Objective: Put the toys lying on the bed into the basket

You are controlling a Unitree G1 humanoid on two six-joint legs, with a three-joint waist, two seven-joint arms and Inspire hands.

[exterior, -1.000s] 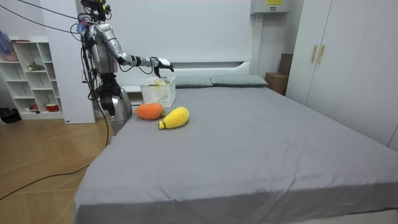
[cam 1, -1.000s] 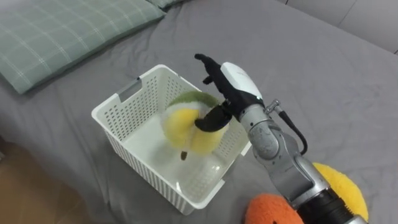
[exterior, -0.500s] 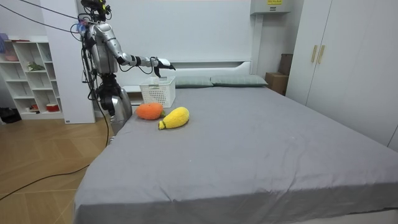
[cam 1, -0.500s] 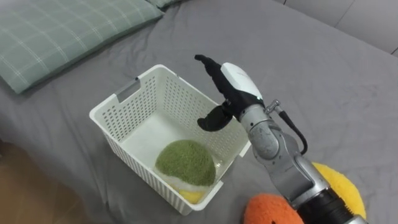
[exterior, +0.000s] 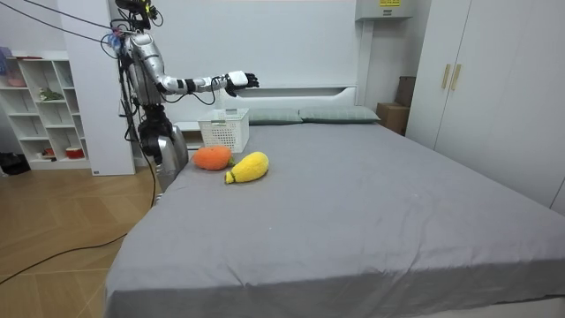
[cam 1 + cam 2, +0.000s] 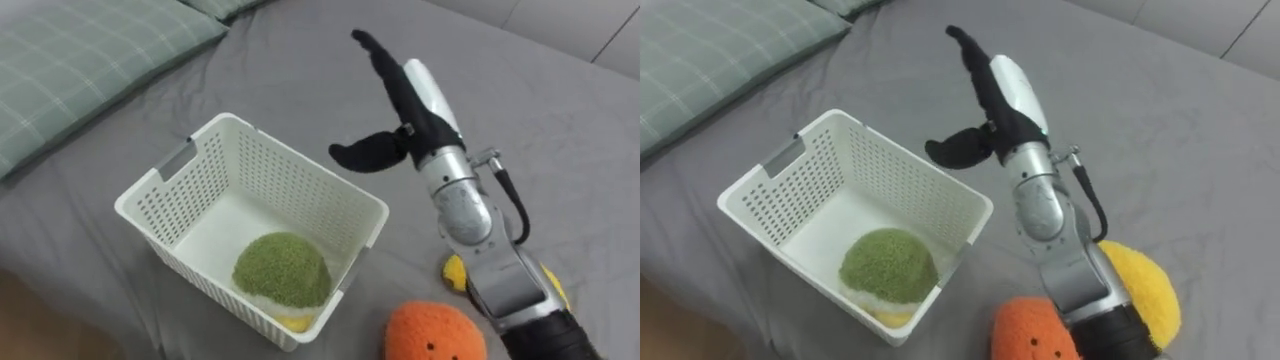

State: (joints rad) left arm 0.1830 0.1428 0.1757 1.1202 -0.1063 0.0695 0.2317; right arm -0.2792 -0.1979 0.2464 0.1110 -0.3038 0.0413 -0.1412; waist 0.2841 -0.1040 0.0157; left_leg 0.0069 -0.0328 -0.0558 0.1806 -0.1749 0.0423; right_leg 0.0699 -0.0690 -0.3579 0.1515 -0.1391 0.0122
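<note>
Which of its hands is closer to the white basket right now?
Right. The right hand hangs open in the air, raised above and just beyond the basket's far side, not touching it.

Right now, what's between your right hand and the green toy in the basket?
Only the white basket's perforated wall separates the green toy from the open right hand above the bed, per the left eye view.

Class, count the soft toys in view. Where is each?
3. A green-and-yellow toy lies in the white basket; an orange toy and a yellow toy lie on the grey bed beside it. Others may hide beneath the green one.
</note>
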